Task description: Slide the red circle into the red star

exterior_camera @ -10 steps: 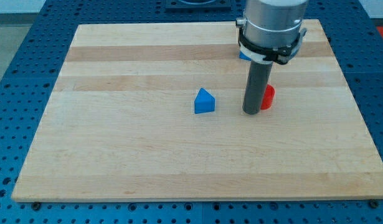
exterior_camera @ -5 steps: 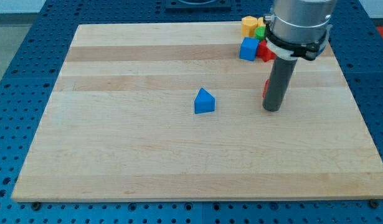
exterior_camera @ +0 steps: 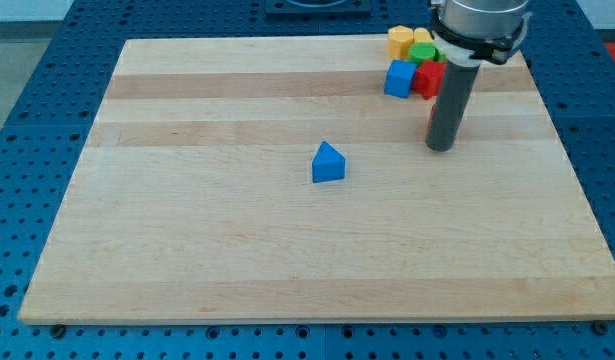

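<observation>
The red circle (exterior_camera: 430, 124) is almost fully hidden behind my rod; only a thin red sliver shows at the rod's left edge. My tip (exterior_camera: 441, 148) rests on the board just below the circle, touching or nearly touching it. The red star (exterior_camera: 428, 79) lies a short way toward the view's top, partly behind the rod, in a cluster at the board's top right.
The cluster also holds a blue cube (exterior_camera: 398, 78), a green block (exterior_camera: 422, 52) and a yellow block (exterior_camera: 398, 40). A blue triangular block (exterior_camera: 328, 162) sits alone near the board's middle. The wooden board (exterior_camera: 237, 250) lies on a blue perforated table.
My tip has moved from the circle's left to its right and lower side, then toward the view's top. The red circle has shifted up toward the cluster.
</observation>
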Controlling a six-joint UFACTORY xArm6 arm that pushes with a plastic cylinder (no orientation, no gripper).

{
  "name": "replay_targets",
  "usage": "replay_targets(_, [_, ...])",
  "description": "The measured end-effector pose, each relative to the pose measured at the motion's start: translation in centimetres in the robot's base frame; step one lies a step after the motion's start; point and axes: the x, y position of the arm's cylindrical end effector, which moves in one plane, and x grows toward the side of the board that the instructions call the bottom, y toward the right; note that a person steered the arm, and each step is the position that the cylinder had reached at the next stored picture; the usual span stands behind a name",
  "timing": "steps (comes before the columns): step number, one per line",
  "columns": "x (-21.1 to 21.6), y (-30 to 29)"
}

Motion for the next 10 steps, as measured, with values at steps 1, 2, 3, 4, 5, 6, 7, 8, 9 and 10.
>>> replay_targets(1, [0.0, 0.5])
replay_targets(2, [-0.2, 0.6])
replay_targets(3, [-1.1, 0.6])
replay_targets(4, [-2.1, 0.6])
replay_targets(5, [-3.1, 0.7])
replay_targets(6, [-4.1, 0.9])
replay_targets(7, [-4.9, 1.3])
replay_targets(8, [-5.6, 1.5])
replay_targets(9, [-6.3, 1.6])
replay_targets(10, [-7.2, 1.6])
